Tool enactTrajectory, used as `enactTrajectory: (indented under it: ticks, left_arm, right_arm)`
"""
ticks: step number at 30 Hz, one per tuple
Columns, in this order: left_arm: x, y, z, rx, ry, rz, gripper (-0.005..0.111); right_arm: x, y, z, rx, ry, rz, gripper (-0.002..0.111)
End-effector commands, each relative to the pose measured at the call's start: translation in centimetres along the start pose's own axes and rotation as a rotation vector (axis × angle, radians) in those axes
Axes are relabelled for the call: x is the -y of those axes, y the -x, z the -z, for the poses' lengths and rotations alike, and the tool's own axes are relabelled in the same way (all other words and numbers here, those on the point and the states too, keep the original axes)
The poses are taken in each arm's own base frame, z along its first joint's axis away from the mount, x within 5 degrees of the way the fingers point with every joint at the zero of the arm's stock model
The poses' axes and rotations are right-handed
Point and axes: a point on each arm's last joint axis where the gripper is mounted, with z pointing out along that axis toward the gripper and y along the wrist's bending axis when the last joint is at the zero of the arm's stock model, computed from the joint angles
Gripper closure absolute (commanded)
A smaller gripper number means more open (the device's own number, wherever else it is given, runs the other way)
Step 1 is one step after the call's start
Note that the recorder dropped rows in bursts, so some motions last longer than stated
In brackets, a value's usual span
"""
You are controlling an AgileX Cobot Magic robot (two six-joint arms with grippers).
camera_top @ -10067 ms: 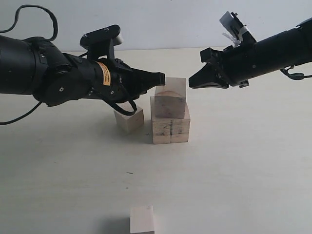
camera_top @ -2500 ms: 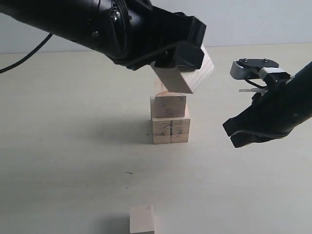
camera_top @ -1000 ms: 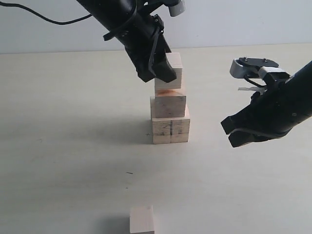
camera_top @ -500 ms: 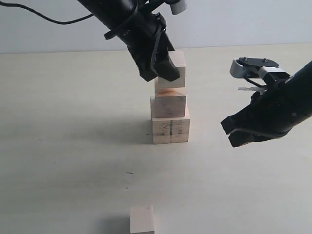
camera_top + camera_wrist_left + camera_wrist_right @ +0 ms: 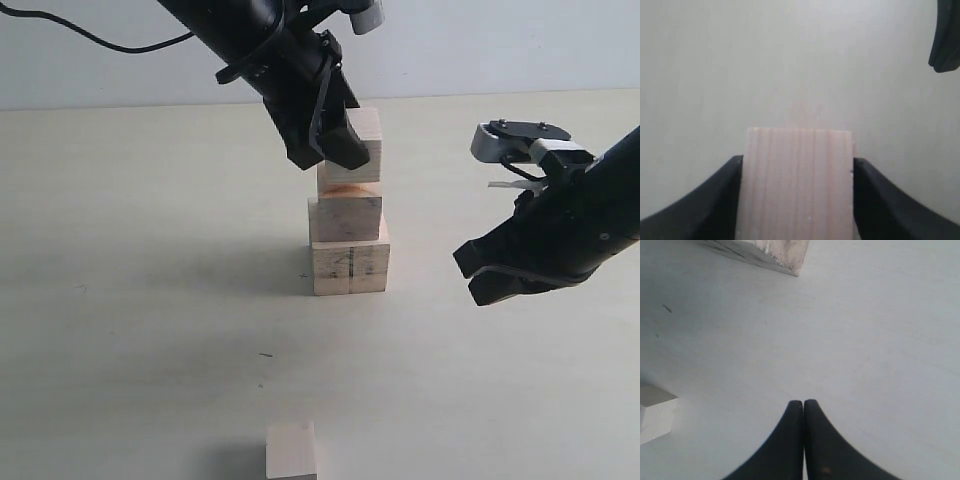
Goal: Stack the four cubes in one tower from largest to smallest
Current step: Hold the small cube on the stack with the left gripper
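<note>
Two of the four cubes form the tower. The largest cube, with a dark line on its front, stands on the table, and the curved-grain cube sits on it. My left gripper comes down from above, shut on a third, smaller cube. That cube is at the top face of the curved-grain one; I cannot tell if they touch. In the left wrist view the held cube fills the left gripper. The smallest cube lies alone near the front edge. My right gripper hovers to the right of the tower, shut and empty.
The pale table ends at a wall behind the tower. In the right wrist view the right gripper points at bare table, with the smallest cube to one side and a corner of the largest cube at the frame's edge.
The left gripper took the third cube from the table left of the tower and lifted it over the tower. In the last second it stayed almost still. The right arm moved toward the front edge and slightly down.
</note>
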Motion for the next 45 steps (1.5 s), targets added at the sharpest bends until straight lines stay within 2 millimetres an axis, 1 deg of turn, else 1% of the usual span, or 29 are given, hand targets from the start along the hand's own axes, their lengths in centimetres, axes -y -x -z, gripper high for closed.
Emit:
enactTrajectory:
  ticks: [1, 30, 32, 34, 40, 43, 45]
  left_arm:
    - [-0.16, 0.22, 0.17, 0.018, 0.009, 0.004, 0.107]
    - [-0.22, 0.04, 0.19, -0.003, 0.016, -0.017, 0.107]
    - [-0.22, 0.04, 0.19, -0.003, 0.016, -0.017, 0.102]
    - [-0.22, 0.04, 0.19, -0.003, 0.016, -0.017, 0.088]
    - [-0.22, 0.04, 0.19, -0.003, 0.016, -0.013, 0.06]
    - [-0.22, 0.04, 0.19, -0.003, 0.016, -0.013, 0.052]
    - [-0.22, 0.04, 0.19, -0.003, 0.016, -0.013, 0.051]
  right_arm:
    - [0.13, -0.01, 0.04, 0.0, 0.001, -0.002, 0.108]
    - [0.13, -0.02, 0.04, -0.001, 0.001, -0.002, 0.108]
    - [0.13, -0.02, 0.04, -0.001, 0.001, -0.002, 0.108]
    - [0.14, -0.02, 0.04, -0.002, 0.0, -0.001, 0.108]
    - [0.14, -0.02, 0.04, -0.002, 0.0, -0.001, 0.108]
    - [0.14, -0.02, 0.04, -0.002, 0.0, -0.001, 0.108]
    - [0.14, -0.02, 0.04, -0.002, 0.0, -0.001, 0.108]
